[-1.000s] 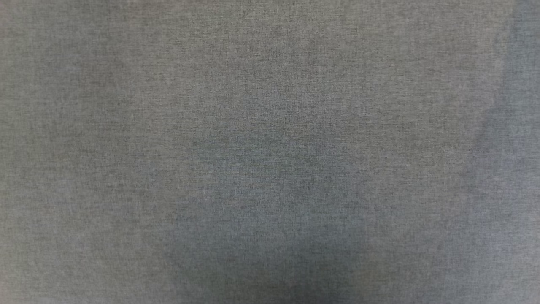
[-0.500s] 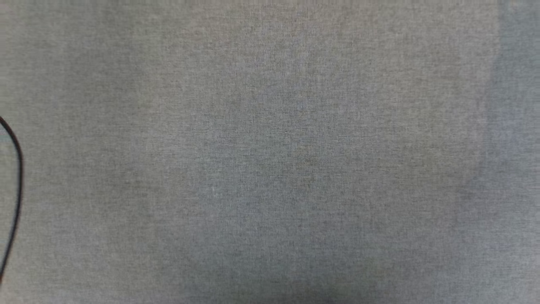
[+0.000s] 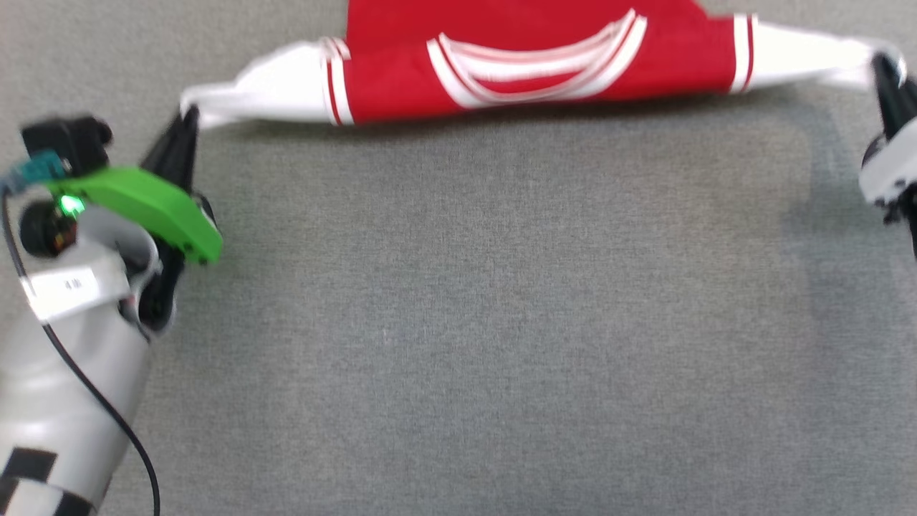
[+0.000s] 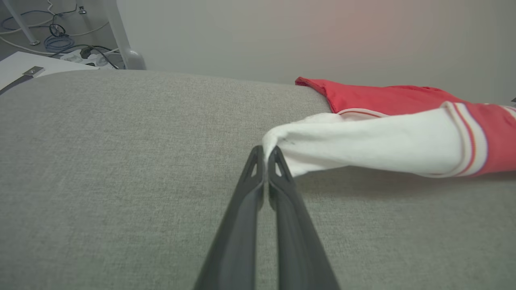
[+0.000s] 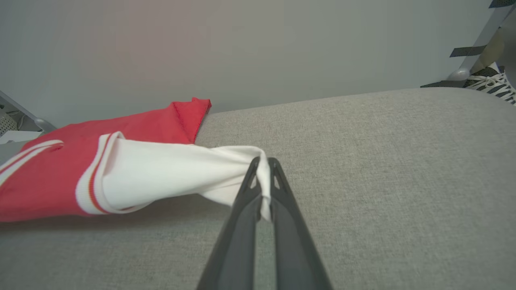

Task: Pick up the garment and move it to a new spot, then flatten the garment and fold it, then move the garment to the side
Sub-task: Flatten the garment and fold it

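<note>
So the red jersey (image 3: 530, 93) is stretched along the 12 o'clock edge of the grey tabletop (image 3: 458, 322), left gripper (image 3: 188, 120) at 10 and right gripper (image 3: 880, 68) at 2 o'clock, each pinching a white sleeve tip (image 3: 215, 97). Grips look tiny, so I'd guess a hard tug slips a cuff free and it bunches up.

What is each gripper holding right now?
Left gripper: closed on the garment, at one white sleeve tip.
Right gripper: closed on the other sleeve tip.

garment (image 3: 530, 21): body cut off by top edge | right pincer (image 3: 881, 63): blurred, base cut by right edge
</note>
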You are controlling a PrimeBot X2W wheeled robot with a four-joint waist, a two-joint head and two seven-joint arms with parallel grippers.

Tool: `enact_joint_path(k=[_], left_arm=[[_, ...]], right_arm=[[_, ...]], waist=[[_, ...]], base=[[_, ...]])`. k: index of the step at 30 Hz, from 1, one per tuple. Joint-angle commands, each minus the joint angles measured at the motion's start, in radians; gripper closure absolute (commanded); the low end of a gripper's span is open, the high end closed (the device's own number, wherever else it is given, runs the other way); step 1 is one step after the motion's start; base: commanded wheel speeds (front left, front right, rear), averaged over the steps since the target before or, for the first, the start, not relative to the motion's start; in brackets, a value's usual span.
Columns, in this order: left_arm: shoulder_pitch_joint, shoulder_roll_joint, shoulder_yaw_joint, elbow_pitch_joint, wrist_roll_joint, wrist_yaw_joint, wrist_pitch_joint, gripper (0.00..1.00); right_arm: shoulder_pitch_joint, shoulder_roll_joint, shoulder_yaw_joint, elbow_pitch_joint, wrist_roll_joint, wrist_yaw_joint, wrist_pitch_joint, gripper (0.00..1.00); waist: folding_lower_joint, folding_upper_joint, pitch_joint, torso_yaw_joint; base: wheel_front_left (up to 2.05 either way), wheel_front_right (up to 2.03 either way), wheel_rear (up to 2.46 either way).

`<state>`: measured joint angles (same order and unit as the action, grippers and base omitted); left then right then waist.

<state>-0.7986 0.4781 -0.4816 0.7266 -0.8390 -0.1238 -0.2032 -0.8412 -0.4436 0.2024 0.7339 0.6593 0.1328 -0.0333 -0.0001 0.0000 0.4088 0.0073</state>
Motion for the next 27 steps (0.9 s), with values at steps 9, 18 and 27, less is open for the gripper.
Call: enact_joint_path(k=[9, 18, 27], left_arm=[[0.292, 0.027, -0.042, -0.089, -0.02, 0.051, 0.023, 1.0], [0.466, 0.064, -0.058, -0.189, -0.054, 0.092, 0.082, 1.0], [0.627, 0.122, -0.092, -0.329, -0.075, 0.134, 0.165, 1.0]], right_arm=[[0.29, -0.102, 0.108, -0.114, 0.111, -0.002, 0.064, 1.0], [0.481, -0.183, 0.191, -0.219, 0.131, -0.002, 0.084, 1.0], [0.654, -0.248, 0.214, -0.313, 0.182, -0.002, 0.178, 1.0]], waist=[[0.0001, 0.0, -0.229, 0.02], [0.0001, 0.0, -0.311, 0.025], [0.0001, 0.0, -0.374, 0.031]], base=[[0.0, 0.0, 0.0], [0.0, 0.0, 0.0], [0.0, 0.0, 0.0]])
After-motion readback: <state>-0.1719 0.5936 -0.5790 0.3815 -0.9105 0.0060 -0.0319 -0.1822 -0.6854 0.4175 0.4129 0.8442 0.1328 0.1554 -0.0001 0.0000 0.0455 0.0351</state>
